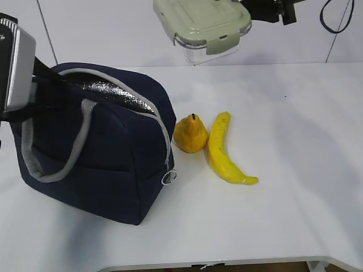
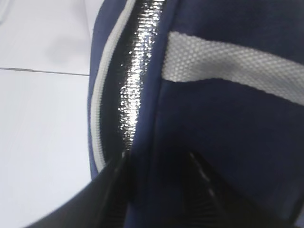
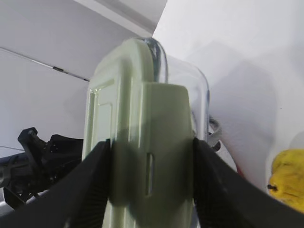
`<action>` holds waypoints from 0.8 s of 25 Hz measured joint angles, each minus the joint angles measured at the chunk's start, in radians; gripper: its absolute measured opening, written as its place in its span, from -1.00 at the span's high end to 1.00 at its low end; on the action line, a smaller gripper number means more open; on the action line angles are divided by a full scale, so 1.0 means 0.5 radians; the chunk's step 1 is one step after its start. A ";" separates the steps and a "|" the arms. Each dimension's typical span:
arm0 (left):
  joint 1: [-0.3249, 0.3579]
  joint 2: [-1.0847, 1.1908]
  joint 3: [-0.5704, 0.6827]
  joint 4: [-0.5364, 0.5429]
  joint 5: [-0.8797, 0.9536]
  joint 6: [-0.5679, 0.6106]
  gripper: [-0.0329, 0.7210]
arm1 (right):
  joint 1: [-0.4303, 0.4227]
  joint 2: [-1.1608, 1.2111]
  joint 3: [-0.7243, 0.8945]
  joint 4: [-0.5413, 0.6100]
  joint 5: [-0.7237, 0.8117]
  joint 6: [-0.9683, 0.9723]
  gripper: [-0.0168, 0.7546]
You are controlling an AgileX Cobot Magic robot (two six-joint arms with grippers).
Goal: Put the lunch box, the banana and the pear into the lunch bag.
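The navy lunch bag [image 1: 108,164] stands on the left of the table, its top unzipped and the silver foil lining [image 1: 108,90] showing. My left gripper [image 2: 157,156] is closing on the bag's top rim [image 2: 228,133], one finger inside the opening and one outside. My right gripper [image 3: 151,142] is shut on the lunch box [image 3: 142,118] across its sage-green lid clip. It holds the lunch box [image 1: 204,25] in the air, above and behind the fruit. The pear [image 1: 190,134] and the banana [image 1: 222,150] lie side by side on the table, right of the bag.
The white table [image 1: 295,113] stretches to the right of the banana. The bag's grey handle [image 1: 79,141] hangs down its front and the ring pull [image 1: 168,177] hangs at its right corner. The table's front edge [image 1: 227,263] is close below the bag.
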 joint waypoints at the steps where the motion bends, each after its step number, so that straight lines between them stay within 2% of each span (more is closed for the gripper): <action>1: -0.008 0.000 0.000 0.000 -0.009 0.000 0.20 | 0.016 0.000 0.000 -0.003 0.000 0.000 -0.06; 6: -0.008 -0.005 0.000 -0.020 -0.019 0.003 0.66 | 0.083 0.000 -0.026 -0.028 0.003 0.000 -0.06; 9: -0.008 -0.023 0.000 -0.120 -0.019 0.003 0.89 | 0.154 0.000 -0.141 -0.151 0.003 0.005 -0.06; 12: -0.008 -0.045 0.000 -0.232 -0.019 0.004 0.93 | 0.245 0.000 -0.282 -0.325 0.020 0.063 -0.06; 20: -0.008 -0.045 0.000 -0.256 0.051 0.008 0.94 | 0.440 0.039 -0.456 -0.445 0.064 0.082 -0.06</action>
